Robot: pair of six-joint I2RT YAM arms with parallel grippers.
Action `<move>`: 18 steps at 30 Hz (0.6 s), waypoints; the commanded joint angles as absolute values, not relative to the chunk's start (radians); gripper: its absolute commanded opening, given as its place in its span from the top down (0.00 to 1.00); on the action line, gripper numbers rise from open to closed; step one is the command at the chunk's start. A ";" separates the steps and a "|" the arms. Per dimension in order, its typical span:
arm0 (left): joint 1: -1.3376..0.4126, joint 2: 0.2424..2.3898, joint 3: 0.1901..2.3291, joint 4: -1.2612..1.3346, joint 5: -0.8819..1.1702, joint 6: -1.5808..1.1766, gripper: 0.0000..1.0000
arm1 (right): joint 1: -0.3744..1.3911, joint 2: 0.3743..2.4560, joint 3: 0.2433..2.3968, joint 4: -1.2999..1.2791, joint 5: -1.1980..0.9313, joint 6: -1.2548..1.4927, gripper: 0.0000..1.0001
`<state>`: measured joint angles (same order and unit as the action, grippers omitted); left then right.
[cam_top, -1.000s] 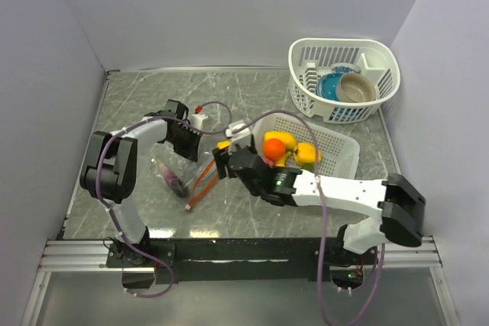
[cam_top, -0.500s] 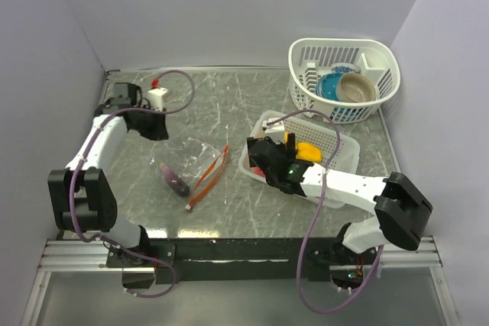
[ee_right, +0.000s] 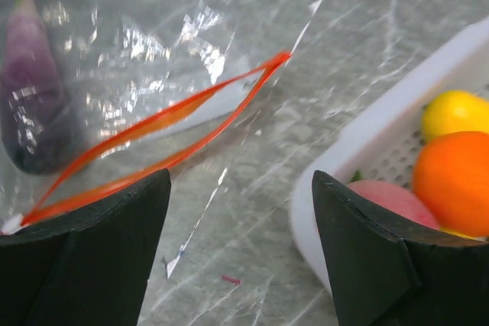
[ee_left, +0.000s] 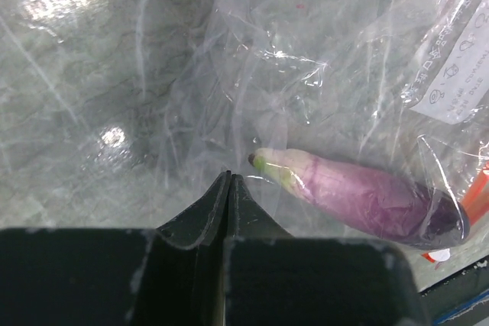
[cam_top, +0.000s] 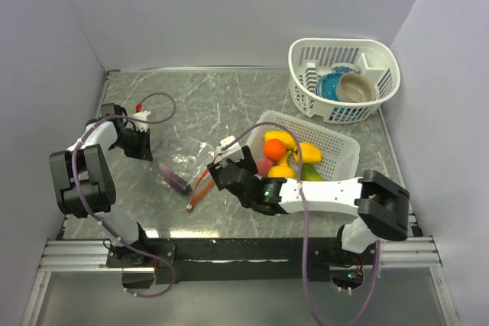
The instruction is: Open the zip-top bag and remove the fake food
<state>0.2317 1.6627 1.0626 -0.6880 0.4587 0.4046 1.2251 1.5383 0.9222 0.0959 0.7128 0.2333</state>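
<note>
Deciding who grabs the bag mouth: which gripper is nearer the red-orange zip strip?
Right. The right gripper, open, is just beside the zip strip. The left gripper, shut, is off the opposite side of the zip-top bag, well away from the strip.

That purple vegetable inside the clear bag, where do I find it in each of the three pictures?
Top external: purple vegetable, left of centre.
Left wrist: lower right.
Right wrist: far left edge.
Shared landmark: red-orange zip strip, beside it in every view.
</note>
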 commanded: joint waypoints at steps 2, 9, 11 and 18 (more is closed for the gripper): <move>0.230 1.687 1.094 -0.655 0.522 0.402 0.95 | 1.239 1.650 0.980 0.149 0.643 0.235 0.20; 0.201 1.680 1.075 -0.635 0.523 0.382 0.99 | 1.243 1.784 1.060 0.186 0.608 0.193 0.21; 0.189 1.680 1.074 -0.627 0.515 0.376 0.99 | 1.243 1.819 1.089 0.175 0.598 0.192 0.21; 0.179 1.681 1.068 -0.617 0.505 0.371 0.99 | 1.246 1.870 1.111 0.178 0.557 0.201 0.22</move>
